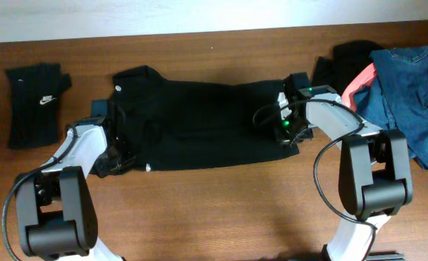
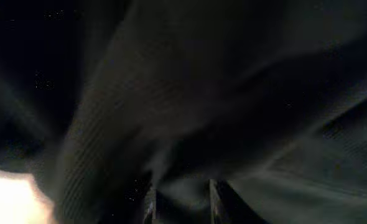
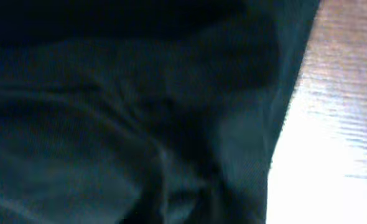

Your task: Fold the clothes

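A large black shirt (image 1: 207,123) lies spread across the middle of the table, folded into a wide band. My left gripper (image 1: 120,154) rests on its left end. In the left wrist view the two fingers stand close together at the bottom edge, and my left gripper (image 2: 180,200) is slightly open over the black shirt (image 2: 202,81), holding nothing. My right gripper (image 1: 292,138) sits low on the shirt's right edge. The right wrist view is blurred: dark shirt cloth (image 3: 109,124) fills it and the fingers cannot be made out.
A folded black piece with a white swoosh (image 1: 36,101) lies at the far left. At the back right is a pile of blue denim (image 1: 410,90), a coral-pink piece (image 1: 359,80) and black cloth (image 1: 344,56). Bare wooden table (image 3: 339,130) borders the shirt's right edge.
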You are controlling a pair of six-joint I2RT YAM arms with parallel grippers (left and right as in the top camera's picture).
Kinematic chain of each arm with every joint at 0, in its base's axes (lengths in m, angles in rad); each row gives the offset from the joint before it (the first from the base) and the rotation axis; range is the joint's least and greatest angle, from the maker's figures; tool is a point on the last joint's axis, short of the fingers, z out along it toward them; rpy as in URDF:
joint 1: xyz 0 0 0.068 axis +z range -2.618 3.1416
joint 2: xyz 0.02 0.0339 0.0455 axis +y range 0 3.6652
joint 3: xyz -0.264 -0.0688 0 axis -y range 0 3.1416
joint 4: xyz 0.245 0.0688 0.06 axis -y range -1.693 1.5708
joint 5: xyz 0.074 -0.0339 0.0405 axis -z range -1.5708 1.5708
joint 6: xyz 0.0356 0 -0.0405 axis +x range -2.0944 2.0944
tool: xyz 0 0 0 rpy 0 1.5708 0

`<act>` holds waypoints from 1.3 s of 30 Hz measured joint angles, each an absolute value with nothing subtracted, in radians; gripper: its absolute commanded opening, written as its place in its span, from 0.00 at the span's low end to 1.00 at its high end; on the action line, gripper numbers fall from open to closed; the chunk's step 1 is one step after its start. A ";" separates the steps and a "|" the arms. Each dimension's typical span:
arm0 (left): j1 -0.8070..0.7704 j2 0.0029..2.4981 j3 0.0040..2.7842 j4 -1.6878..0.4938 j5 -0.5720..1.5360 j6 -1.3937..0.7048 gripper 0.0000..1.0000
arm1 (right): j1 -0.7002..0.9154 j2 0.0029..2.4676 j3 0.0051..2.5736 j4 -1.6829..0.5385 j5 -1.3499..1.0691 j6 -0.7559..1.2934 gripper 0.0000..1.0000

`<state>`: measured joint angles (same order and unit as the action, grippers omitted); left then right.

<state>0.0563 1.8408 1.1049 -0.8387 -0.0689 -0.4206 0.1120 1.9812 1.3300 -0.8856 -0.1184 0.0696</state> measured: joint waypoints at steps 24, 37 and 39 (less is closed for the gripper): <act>0.065 1.711 1.550 -0.686 -0.003 -0.238 0.80 | 0.112 1.987 1.698 -0.970 -0.145 0.070 0.88; 0.065 2.001 1.550 -0.242 0.080 -0.175 0.80 | 0.112 1.997 1.700 -0.697 -0.101 0.098 0.95; 0.065 2.039 1.550 -0.188 0.099 -0.175 0.79 | 0.112 2.009 1.700 -0.678 -0.094 0.105 0.95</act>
<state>0.0650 2.0388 1.5501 -0.1883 0.0990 -0.1749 0.1120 2.0087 1.7000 -0.6785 -0.0944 0.1055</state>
